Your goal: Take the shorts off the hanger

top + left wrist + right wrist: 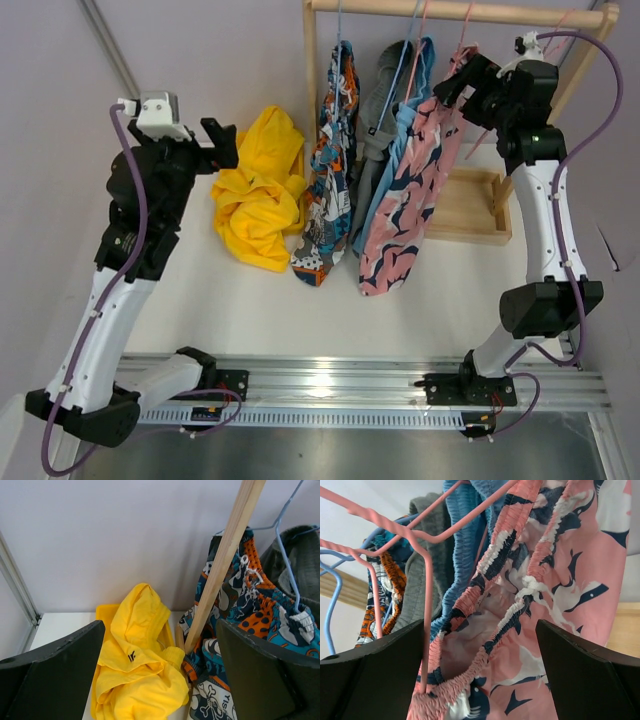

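We count one of five done: the yellow shorts lie heaped on the counter, the other four hang on the rail, our right gripper spread at the pink shorts waistband, left gripper spread and empty.

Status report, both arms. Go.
Jaws open both sides. Left gripper beside yellow shorts, well above table. Right gripper at pink shorts waistband, nothing gripped. Pink hanger wire near its fingers.
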You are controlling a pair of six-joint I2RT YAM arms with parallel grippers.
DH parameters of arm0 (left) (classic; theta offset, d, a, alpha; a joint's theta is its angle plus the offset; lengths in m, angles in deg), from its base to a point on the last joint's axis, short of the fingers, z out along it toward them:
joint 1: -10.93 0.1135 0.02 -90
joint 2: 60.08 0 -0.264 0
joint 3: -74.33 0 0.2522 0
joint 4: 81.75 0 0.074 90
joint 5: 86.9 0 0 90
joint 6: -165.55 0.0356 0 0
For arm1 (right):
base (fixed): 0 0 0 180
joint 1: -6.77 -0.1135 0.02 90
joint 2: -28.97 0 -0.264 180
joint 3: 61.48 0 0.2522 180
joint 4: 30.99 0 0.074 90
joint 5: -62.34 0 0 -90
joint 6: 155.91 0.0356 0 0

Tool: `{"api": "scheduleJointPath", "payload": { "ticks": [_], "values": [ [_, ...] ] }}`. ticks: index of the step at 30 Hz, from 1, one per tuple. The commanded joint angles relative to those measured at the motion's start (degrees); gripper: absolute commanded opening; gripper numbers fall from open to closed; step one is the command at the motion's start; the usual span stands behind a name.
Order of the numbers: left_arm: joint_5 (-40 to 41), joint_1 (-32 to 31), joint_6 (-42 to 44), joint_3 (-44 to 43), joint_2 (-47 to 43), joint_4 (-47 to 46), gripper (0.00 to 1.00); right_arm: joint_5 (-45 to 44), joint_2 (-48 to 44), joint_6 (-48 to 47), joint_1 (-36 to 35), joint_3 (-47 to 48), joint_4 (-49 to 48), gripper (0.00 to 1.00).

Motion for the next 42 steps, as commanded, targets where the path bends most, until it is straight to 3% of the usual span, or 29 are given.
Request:
{"api": "scheduleJointPath", "payload": {
  "ticks": [1,7,15,21,22,25,32,42],
  "values": [
    [0.22,-0.45,-0.77,5.57,0.81,0.72,0.99,-2.11,-0.33,0.55,-1.62,2.69,-4.34,0.97],
    [-0.05,-0.45,-0.42,9.89,-1.66,-0.16,0.99,-5.45,0.03,0.02,-3.82,4.02,-3.73,0.95],
    [-0.93,-0.45,-0.33,11.74,-1.75,-1.04,0.99,-10.11,-1.64,-1.12,-6.63,5.33,-3.11,0.83],
    [-1.46,-0.45,-0.59,12.97,-2.1,-1.31,0.99,-9.85,2.84,-1.03,-6.81,8.76,-2.67,0.45],
    [-1.46,-0.45,-0.59,13.4,-2.19,-1.22,0.99,-9.76,3.36,-1.03,-6.9,9.37,-2.67,0.29],
    [-1.89,-0.45,-0.5,13.93,-2.81,-1.04,0.99,-10.2,4.77,-1.03,-6.99,10.6,-2.06,0.0],
    [-6.19,-3.61,0.02,13.5,-5.0,0.36,0.99,-10.11,3.55,-1.65,-7.16,11.66,-2.76,0.0],
    [-11.81,-16.35,-0.15,9.37,-6.85,1.69,1.0,-13.45,-3.39,-3.93,-8.39,17.54,-3.82,0.0]
  ]
}}
